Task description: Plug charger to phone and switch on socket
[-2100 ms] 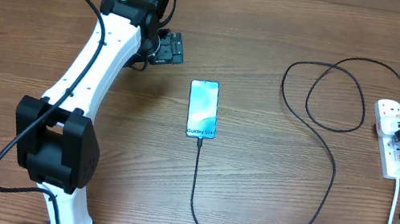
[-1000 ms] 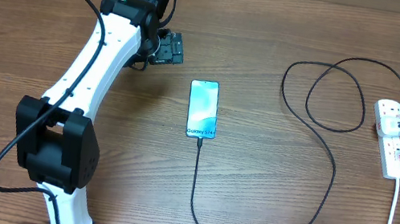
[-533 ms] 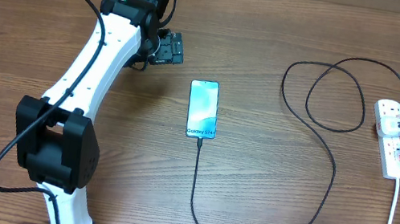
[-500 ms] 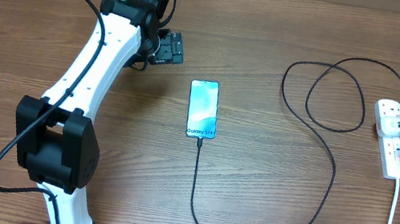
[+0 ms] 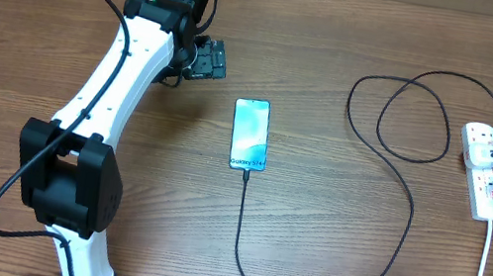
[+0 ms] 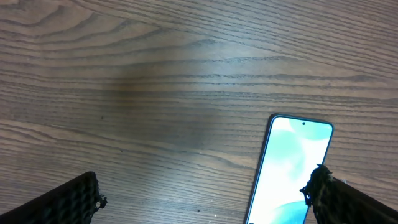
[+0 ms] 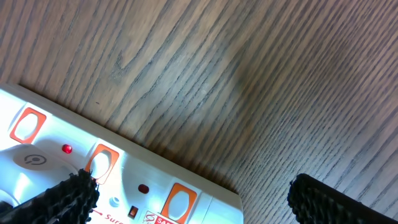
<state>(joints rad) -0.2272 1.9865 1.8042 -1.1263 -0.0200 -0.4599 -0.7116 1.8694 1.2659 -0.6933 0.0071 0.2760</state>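
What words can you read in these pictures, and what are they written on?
"Galaxy S24": on the phone, near the screen's lower end in the overhead view.
"Sur...": red letters on the white socket, cut off by the edge of the right wrist view.
A second red label beside it: cut off too much to read.
Print on the socket in the overhead view: too small to read.

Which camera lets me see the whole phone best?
The overhead view: the whole phone shows, with the black cable at its near end. The left wrist view shows only its top part, cut off at the edge. The right wrist view shows only the power strip.
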